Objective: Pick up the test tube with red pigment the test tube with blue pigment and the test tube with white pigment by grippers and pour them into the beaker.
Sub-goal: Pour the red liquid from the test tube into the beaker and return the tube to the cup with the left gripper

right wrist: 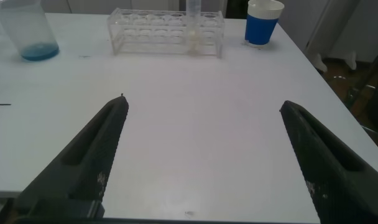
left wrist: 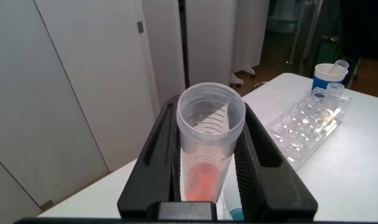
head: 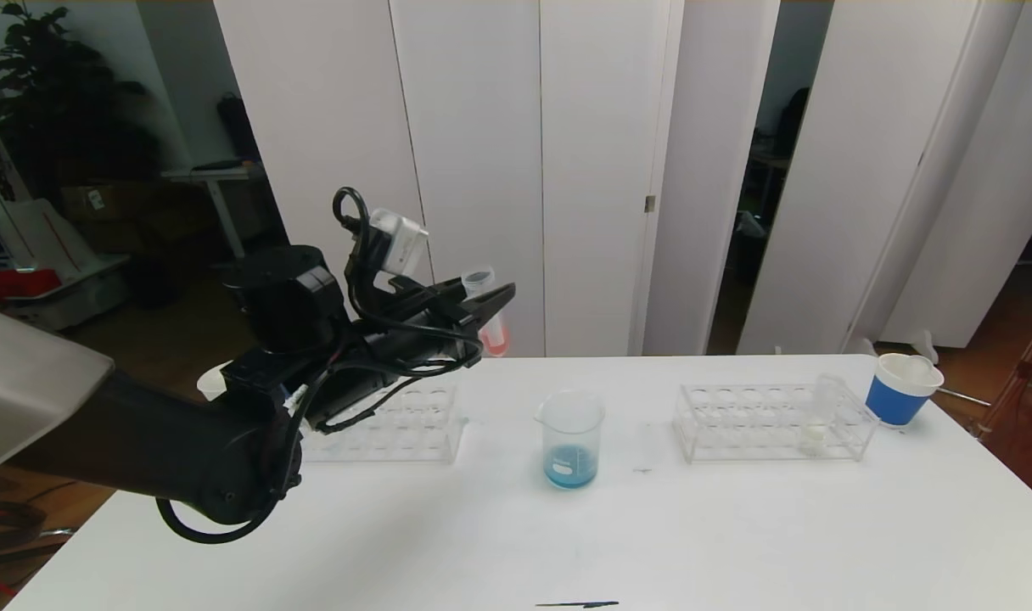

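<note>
My left gripper [head: 490, 304] is raised above the table's back edge, left of the beaker, and is shut on a clear test tube with red pigment [head: 489, 327] at its bottom. In the left wrist view the tube [left wrist: 207, 143] sits between the black fingers [left wrist: 263, 155], open mouth toward the camera. The beaker [head: 571, 441] stands mid-table with blue liquid in it. The test tube with white pigment [head: 821, 412] stands in the right rack [head: 737, 420]. No test tube with blue pigment shows. My right gripper [right wrist: 201, 106] is open and empty over the table's near right part.
A clear empty rack [head: 397, 424] lies under my left arm. A blue-and-white paper cup [head: 902, 390] stands at the back right corner beyond the right rack. A black mark [head: 577, 604] lies at the front edge. White panels stand behind the table.
</note>
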You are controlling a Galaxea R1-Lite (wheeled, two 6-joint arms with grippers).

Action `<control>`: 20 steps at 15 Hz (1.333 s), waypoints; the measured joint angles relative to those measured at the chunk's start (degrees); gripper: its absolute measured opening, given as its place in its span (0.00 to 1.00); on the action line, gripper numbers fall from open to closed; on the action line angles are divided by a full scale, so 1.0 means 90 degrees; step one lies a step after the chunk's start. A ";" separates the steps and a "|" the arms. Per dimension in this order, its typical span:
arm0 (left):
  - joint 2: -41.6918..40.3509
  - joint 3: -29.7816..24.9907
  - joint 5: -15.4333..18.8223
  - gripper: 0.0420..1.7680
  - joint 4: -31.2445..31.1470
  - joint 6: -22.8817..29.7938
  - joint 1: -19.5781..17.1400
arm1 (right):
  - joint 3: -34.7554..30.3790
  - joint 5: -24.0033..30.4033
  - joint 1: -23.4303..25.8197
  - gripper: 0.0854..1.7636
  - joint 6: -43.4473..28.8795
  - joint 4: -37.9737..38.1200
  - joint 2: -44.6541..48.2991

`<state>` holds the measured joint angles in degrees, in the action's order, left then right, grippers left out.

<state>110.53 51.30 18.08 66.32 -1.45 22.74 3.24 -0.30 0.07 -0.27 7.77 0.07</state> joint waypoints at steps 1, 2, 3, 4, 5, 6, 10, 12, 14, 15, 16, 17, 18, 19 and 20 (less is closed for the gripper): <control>0.0110 0.0098 0.0144 0.31 0.0008 -0.0131 0.0015 | 0.0000 -0.0003 0.0003 0.99 0.0003 0.0003 0.0000; 0.0263 0.0202 0.0248 0.31 0.0039 -0.0398 0.0042 | 0.0000 -0.0003 0.0003 0.99 0.0003 0.0003 0.0000; 0.0428 0.0314 0.0287 0.31 0.0073 -0.0840 0.0070 | 0.0000 -0.0005 0.0004 0.99 0.0003 0.0000 0.0000; 0.0608 0.0440 0.0303 0.31 0.0085 -0.1375 0.0104 | 0.0000 -0.0003 0.0004 0.99 0.0000 0.0003 0.0000; 0.0799 0.0588 0.0324 0.31 0.0091 -0.1915 0.0144 | 0.0000 -0.0003 0.0004 0.99 0.0000 -0.0003 0.0000; 0.0989 0.0756 0.0391 0.31 0.0095 -0.2231 0.0180 | 0.0000 -0.0003 0.0003 0.99 0.0003 -0.0003 0.0000; 0.1644 0.1451 0.0906 0.31 0.0214 -0.3336 0.0217 | 0.0000 -0.0003 0.0003 0.99 0.0000 0.0003 0.0000; 0.1895 0.1552 0.0943 0.31 0.0520 -0.4187 0.0163 | 0.0000 -0.0003 0.0003 0.99 0.0003 0.0003 0.0000; 0.2089 0.1562 0.0989 0.31 0.0909 -0.4638 0.0156 | 0.0000 -0.0003 0.0000 0.99 0.0003 0.0003 0.0000; 0.2155 0.1562 0.0993 0.31 0.0959 -0.4929 0.0158 | 0.0000 -0.0003 0.0003 0.99 0.0003 0.0003 0.0000; 0.2211 0.1562 0.0993 0.31 0.1005 -0.5197 0.0150 | 0.0000 -0.0003 0.0003 0.99 0.0000 0.0003 0.0000; 0.2266 0.1562 0.1032 0.31 0.1117 -0.5406 0.0146 | 0.0000 -0.0003 0.0003 0.99 0.0000 0.0003 0.0000; 0.2315 0.1562 0.1099 0.31 0.1210 -0.5575 0.0153 | 0.0000 0.0000 0.0003 0.99 0.0000 0.0003 0.0000; 0.2358 0.1567 0.1132 0.31 0.1253 -0.5774 0.0168 | 0.0000 -0.0003 0.0003 0.99 0.0003 0.0003 0.0000; 0.2397 0.1577 0.1191 0.31 0.1299 -0.5940 0.0183 | 0.0000 0.0000 0.0003 0.99 0.0000 0.0003 0.0000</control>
<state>132.11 65.49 28.79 78.01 -54.91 24.38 3.24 -0.30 0.10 -0.27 7.79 0.07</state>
